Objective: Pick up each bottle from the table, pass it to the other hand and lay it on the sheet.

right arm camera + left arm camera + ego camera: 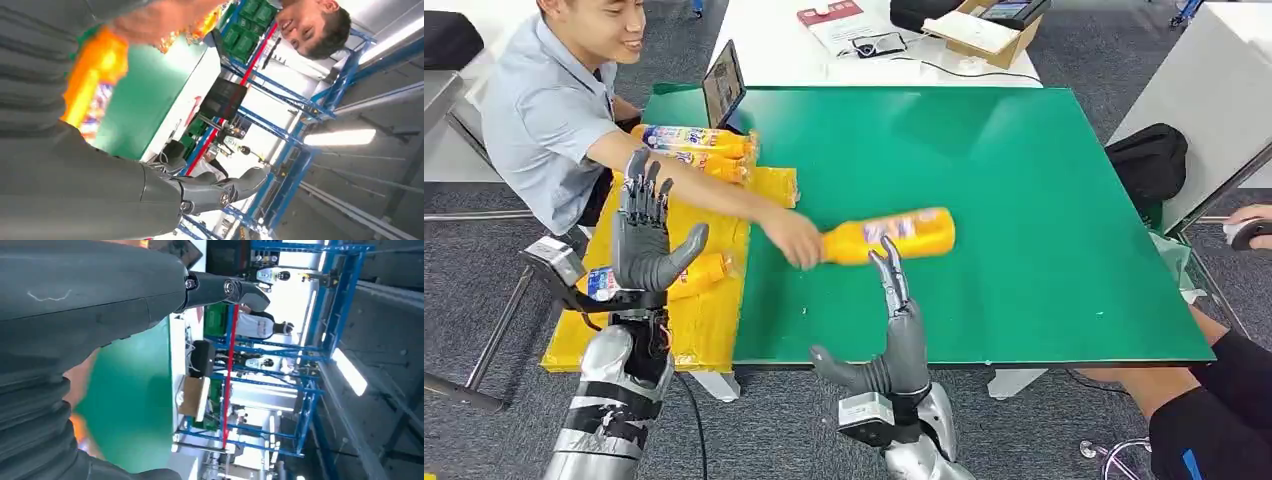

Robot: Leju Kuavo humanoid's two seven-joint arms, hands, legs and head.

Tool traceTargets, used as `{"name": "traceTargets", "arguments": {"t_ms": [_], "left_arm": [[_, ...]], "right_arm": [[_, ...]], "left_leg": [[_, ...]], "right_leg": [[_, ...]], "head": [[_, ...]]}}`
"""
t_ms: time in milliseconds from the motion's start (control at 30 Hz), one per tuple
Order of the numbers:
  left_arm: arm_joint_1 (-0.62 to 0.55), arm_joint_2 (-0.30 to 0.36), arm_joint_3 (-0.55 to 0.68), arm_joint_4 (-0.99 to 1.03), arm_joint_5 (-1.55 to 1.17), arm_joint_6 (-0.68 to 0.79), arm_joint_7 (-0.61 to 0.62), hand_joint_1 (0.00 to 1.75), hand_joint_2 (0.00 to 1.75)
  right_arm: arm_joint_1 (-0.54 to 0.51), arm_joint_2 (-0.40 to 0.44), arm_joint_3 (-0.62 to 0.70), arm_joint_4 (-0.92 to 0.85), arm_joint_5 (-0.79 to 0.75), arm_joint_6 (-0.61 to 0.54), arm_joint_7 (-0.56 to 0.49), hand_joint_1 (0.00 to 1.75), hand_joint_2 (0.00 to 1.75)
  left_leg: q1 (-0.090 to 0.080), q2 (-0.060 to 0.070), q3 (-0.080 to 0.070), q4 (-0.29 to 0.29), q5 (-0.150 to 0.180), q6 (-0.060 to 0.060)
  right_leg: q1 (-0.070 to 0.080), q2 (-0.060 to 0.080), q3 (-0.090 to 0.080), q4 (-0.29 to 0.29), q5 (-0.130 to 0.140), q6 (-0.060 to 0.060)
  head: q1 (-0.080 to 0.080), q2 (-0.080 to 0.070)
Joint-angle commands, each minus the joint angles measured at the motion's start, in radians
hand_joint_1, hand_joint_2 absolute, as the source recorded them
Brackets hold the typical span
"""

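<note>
Both robot hands are raised with fingers spread and empty: the right hand (892, 335) just short of a bottle (889, 236) that a person's hand (794, 240) sets on the green table (1044, 230), the left hand (646, 235) over the yellow sheet (714, 330). Three bottles (696, 150) seem already laid there, so this one is still to be picked up, passed and placed.

Grey carpet floor (1084, 40), white desk (774, 45) behind, blue metal shelving (310, 365), bright ceiling strip light (340, 137)
</note>
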Motion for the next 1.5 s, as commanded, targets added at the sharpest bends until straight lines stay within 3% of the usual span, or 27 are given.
{"name": "traceTargets", "arguments": {"t_ms": [33,200,367,767,1000,1167,1367,1500], "left_arm": [[0.187,0.012,0.003,-0.128,0.035,0.087,-0.009,0.00,1.75],[0.290,-0.002,-0.017,-0.167,-0.153,0.321,-0.029,0.00,1.75],[0.268,-0.010,-0.070,-0.134,-0.321,0.499,-0.003,0.00,1.75],[0.252,-0.003,-0.074,-0.119,-0.322,0.509,-0.001,0.00,1.75],[0.181,0.000,-0.102,-0.025,-0.325,0.500,0.021,0.00,1.75],[0.116,-0.008,-0.118,0.074,-0.347,0.528,0.010,0.00,1.75],[0.087,-0.007,-0.137,0.128,-0.341,0.508,0.012,0.00,1.75],[0.057,-0.018,-0.135,0.181,-0.278,0.450,0.033,0.00,1.75]], "right_arm": [[-0.072,-0.114,-0.285,0.259,0.155,0.136,0.071,0.00,1.75],[-0.136,-0.193,-0.399,0.391,0.388,0.216,0.177,0.00,1.75],[-0.238,-0.201,-0.357,0.517,0.489,0.293,0.235,0.00,1.75],[-0.272,-0.186,-0.338,0.566,0.503,0.289,0.250,0.00,1.75],[-0.465,-0.144,-0.253,0.854,0.585,0.276,0.321,0.00,1.75],[-0.560,-0.106,-0.274,0.962,0.535,0.329,0.299,0.00,1.75],[-0.568,-0.071,-0.244,1.010,0.546,0.368,0.293,0.00,1.75],[-0.583,-0.041,-0.260,1.013,0.487,0.407,0.211,0.00,1.75]], "left_leg": [[0.000,0.002,0.006,-0.003,-0.001,0.000],[-0.001,0.000,0.003,-0.002,-0.001,0.001],[-0.001,0.000,0.003,0.000,-0.003,0.001],[-0.001,0.001,0.002,0.000,-0.002,0.001],[-0.001,0.004,0.003,0.000,-0.002,0.001],[-0.001,0.002,0.000,0.000,0.000,0.002],[0.000,0.002,0.004,0.000,-0.001,0.001],[-0.001,0.001,0.003,0.001,-0.001,0.001]], "right_leg": [[0.000,0.002,0.005,-0.003,0.000,-0.001],[-0.001,0.000,0.004,-0.003,0.000,0.000],[-0.001,0.001,0.004,-0.002,-0.001,-0.001],[0.000,0.001,0.002,-0.001,0.000,0.000],[0.000,0.004,0.002,-0.001,0.001,-0.001],[-0.001,0.002,0.000,-0.001,0.002,0.001],[0.000,0.002,0.004,-0.001,0.000,0.000],[0.000,0.001,0.003,0.000,0.000,0.000]], "head": [[0.000,0.000],[0.000,0.000],[0.000,0.000],[0.000,0.000],[0.000,0.000],[0.000,0.000],[0.000,0.000],[0.000,0.000]]}}
